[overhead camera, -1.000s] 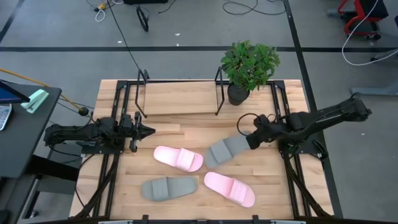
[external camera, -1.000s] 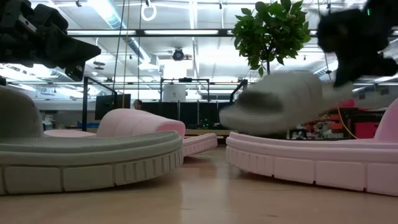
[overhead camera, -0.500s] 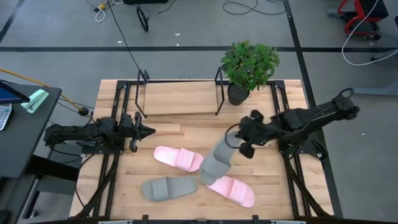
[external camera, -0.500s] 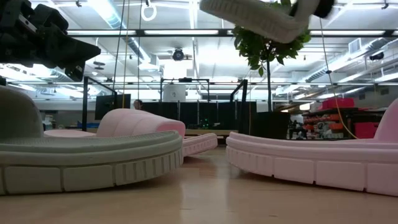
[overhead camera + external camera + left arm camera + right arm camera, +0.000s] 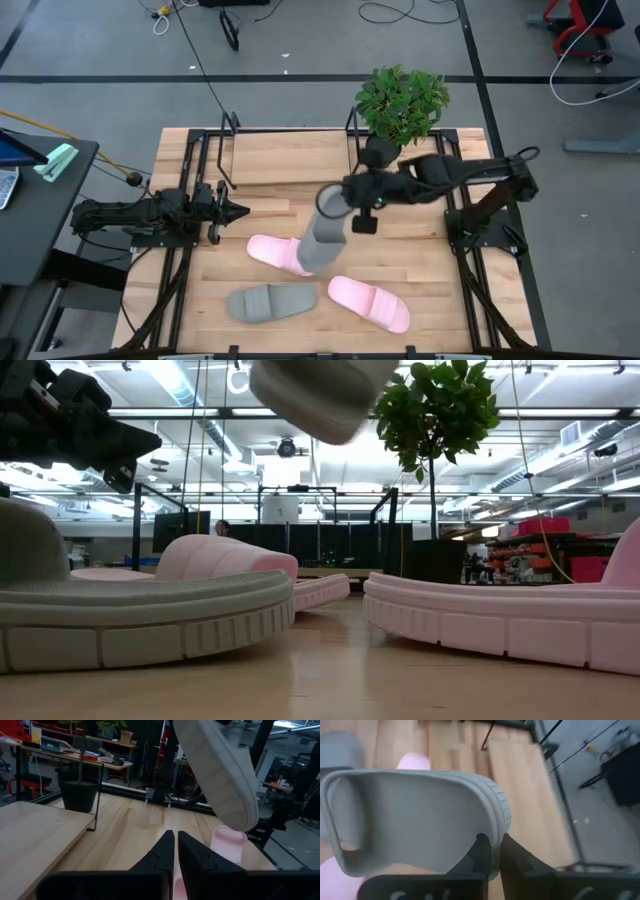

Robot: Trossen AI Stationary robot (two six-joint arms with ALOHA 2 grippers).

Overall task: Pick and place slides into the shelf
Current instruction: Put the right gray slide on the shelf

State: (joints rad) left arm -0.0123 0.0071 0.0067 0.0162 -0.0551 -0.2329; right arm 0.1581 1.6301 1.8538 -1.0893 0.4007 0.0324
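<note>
right gripper (image 5: 350,200) pinching grey slide (image 5: 322,232) rim, aloft; left gripper (image 5: 240,211) closed, empty

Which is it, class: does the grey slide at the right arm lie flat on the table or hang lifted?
Lifted. The right gripper is shut on the grey slide by its rim; it hangs in the air above the pink slide.

Grey floor (image 5: 300,40) with loose cables (image 5: 400,12); bright ceiling strip lights (image 5: 170,375).

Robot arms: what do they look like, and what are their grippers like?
Both arms are black, built from jointed segments, with thin dark cables looping along them. The left gripper ends in two slim black fingers tapering to points. The right gripper is black too, with two flat dark fingers.
</note>
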